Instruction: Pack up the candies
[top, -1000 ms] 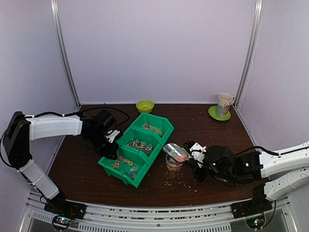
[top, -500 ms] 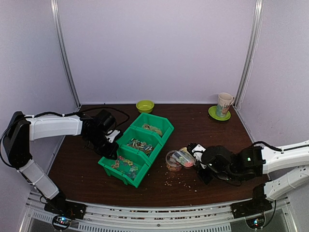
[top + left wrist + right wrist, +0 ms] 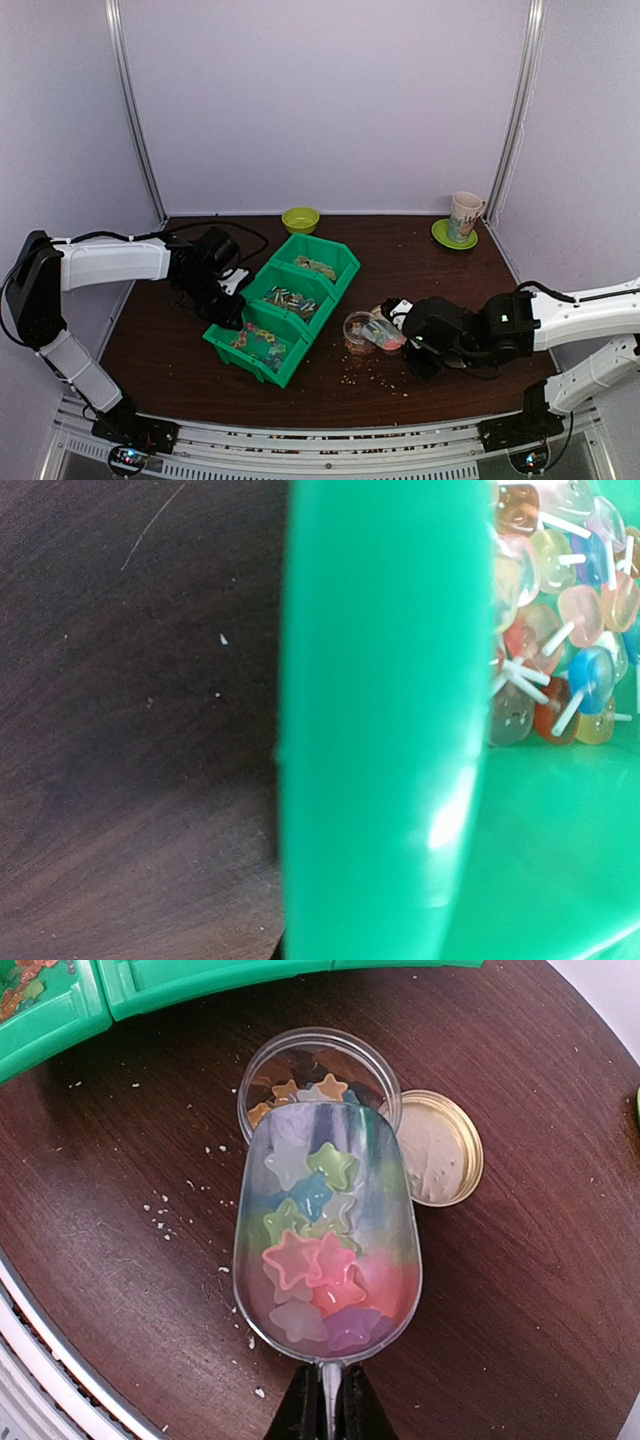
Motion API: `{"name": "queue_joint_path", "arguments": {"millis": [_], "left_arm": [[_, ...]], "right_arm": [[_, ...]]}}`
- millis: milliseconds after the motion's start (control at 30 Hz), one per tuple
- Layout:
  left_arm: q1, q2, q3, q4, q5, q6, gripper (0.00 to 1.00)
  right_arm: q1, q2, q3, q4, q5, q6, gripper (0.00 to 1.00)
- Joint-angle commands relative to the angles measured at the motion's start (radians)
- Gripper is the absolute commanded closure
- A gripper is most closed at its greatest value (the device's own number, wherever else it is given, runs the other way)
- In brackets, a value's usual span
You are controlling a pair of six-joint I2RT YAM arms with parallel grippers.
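My right gripper (image 3: 327, 1375) is shut on the thin handle of a clear scoop (image 3: 400, 1220). Star-shaped candies (image 3: 315, 1260) in pink, green, blue and purple lie in the scoop. Its mouth rests over a small clear round container (image 3: 250, 1080) with a few candies inside. In the top view the scoop (image 3: 381, 331) lies at the right rim of the container (image 3: 352, 336), with the right gripper (image 3: 405, 335) behind it. My left gripper (image 3: 226, 304) sits at the left wall of the green bin (image 3: 347, 258). Its fingers are hidden. That green wall (image 3: 380, 730) runs down the middle of the left wrist view, with coloured lollipop candies (image 3: 555, 630) beyond.
A gold lid (image 3: 440, 1148) lies right of the container. Pale crumbs (image 3: 376, 376) dot the table in front. The bin has three compartments holding sweets. A green bowl (image 3: 300, 218) stands at the back. A mug (image 3: 466, 214) on a green saucer (image 3: 446, 238) stands back right.
The right arm has brought the scoop down from a raised tilt above the container to lie low at its rim. The left arm has not moved.
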State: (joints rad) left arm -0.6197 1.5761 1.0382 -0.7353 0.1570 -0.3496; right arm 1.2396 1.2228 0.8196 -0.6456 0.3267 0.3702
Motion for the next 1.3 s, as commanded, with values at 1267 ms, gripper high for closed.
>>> {"name": "queue_joint_path", "arguments": {"millis": [1267], "left_arm": [[0.008,-0.084,0.057,0.130,0.057,-0.003,1.00]], "right_arm": [[-0.005,0.267,0.459,-0.511,0.023,-0.133,1.00]]}}
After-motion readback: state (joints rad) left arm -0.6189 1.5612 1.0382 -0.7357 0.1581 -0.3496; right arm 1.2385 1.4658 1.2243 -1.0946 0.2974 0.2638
